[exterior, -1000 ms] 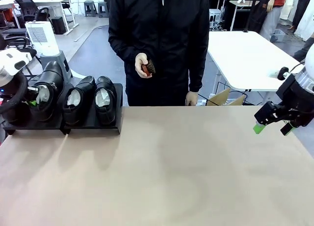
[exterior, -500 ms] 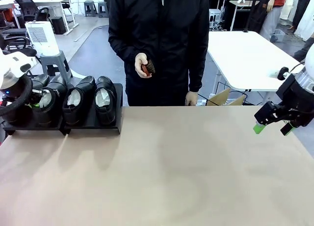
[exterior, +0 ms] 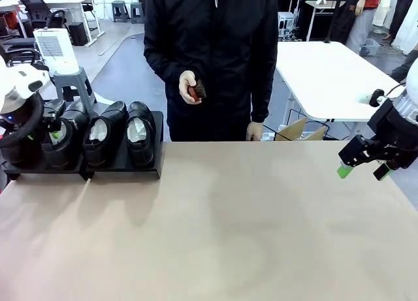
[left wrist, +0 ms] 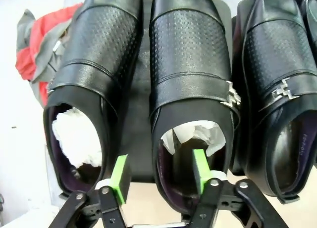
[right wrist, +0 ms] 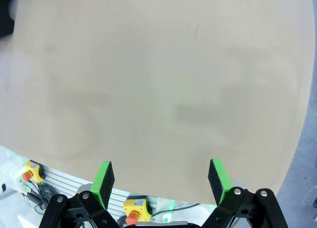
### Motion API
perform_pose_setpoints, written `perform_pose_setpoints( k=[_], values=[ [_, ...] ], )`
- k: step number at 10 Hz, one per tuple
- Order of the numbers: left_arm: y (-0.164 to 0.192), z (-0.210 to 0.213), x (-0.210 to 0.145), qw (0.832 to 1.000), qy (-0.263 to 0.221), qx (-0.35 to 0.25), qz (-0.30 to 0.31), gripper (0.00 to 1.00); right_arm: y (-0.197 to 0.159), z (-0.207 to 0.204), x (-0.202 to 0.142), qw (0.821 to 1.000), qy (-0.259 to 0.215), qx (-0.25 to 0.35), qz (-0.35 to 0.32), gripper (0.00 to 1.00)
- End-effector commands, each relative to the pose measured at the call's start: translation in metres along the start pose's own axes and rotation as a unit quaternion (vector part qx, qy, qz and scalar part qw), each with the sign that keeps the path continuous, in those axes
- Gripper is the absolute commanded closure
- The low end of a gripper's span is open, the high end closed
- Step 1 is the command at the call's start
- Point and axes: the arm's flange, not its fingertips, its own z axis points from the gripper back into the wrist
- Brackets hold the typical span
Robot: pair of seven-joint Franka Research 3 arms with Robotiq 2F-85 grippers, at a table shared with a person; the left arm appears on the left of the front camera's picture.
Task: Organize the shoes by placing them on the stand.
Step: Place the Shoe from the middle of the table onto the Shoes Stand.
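Note:
Four glossy black shoes [exterior: 104,134] stand side by side on the low black stand [exterior: 124,167] at the table's far left. My left gripper [exterior: 52,130] is at the second from the left. In the left wrist view the second shoe [left wrist: 190,65] has white paper inside, and my left gripper [left wrist: 160,172] stands open astride its side wall, one green finger inside the opening and the other in the gap beside the neighbouring shoe [left wrist: 94,65]. A third shoe [left wrist: 280,79] lies to the right. My right gripper [exterior: 362,167] hangs open and empty over the table's right edge [right wrist: 161,176].
A person in a black jacket stands at the far side holding a small brown brush [exterior: 198,90]. A red and grey cloth [left wrist: 34,55] lies beyond the stand. The wide tan tabletop [exterior: 228,229] is bare in front of the stand.
The second shoe from the left, held raised a second ago, has come down onto the stand beside the others. My left gripper has opened off it. The right arm has not moved.

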Motion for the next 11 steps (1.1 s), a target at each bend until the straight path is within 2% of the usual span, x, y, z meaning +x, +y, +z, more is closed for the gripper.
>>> perform_pose_setpoints(
  k=[1, 4, 5, 11],
  values=[
    [-0.013, 0.028, -0.005, 0.999, -0.002, 0.029, -0.014, 0.0, 0.0, 0.0, 0.0, 1.0, 0.0, 0.004, 0.002, 0.0],
    [-0.014, 0.055, -0.008, 0.999, -0.011, 0.032, -0.006, 0.0, 0.0, 0.0, 0.0, 1.0, 0.0, 0.004, 0.002, 0.0],
    [-0.01, 0.041, 0.002, 0.999, -0.011, 0.022, -0.022, 0.0, 0.0, 0.0, 0.0, 1.0, 0.0, 0.004, 0.002, 0.0],
    [-0.01, 0.041, 0.002, 0.999, -0.011, 0.022, -0.022, 0.0, 0.0, 0.0, 0.0, 1.0, 0.0, 0.004, 0.002, 0.0]
  ],
)
